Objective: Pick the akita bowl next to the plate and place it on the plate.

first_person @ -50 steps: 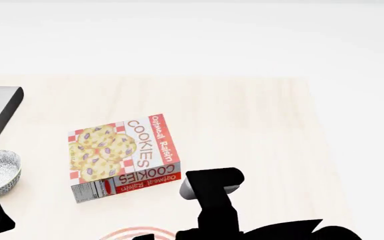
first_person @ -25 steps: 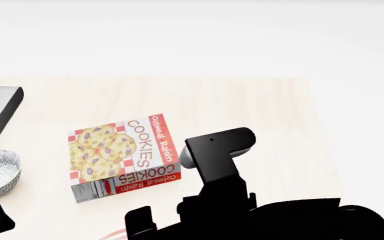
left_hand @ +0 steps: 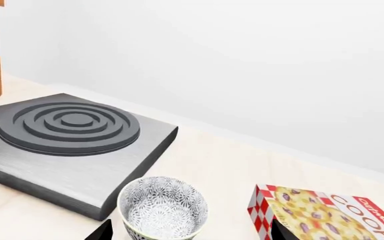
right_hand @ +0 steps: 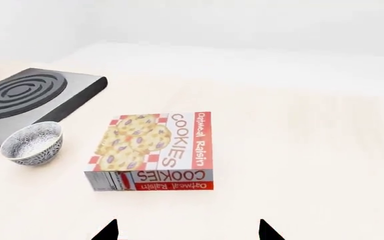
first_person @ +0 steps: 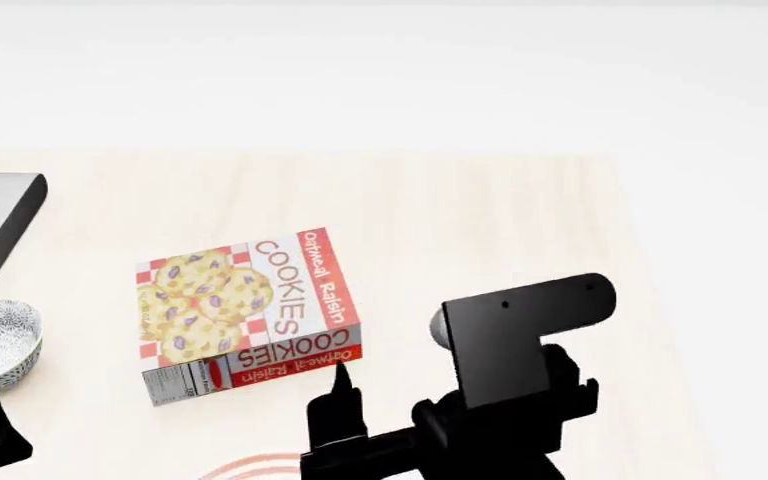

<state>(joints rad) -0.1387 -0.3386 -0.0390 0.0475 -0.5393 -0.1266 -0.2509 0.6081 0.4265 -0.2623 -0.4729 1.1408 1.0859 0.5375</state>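
The akita bowl is seen upright on the tabletop, between the stove plate and the cookie box, just ahead of the left gripper, whose fingers are spread as if to straddle it. The right gripper is held empty, fingers apart, short of the box. Only a rim arc of the plate is visible.

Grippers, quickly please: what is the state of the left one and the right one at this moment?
Left gripper: open, holding nothing; its fingertips stand wide apart either side of the akita bowl.
Right gripper: open, empty, fingertips spread above the table.
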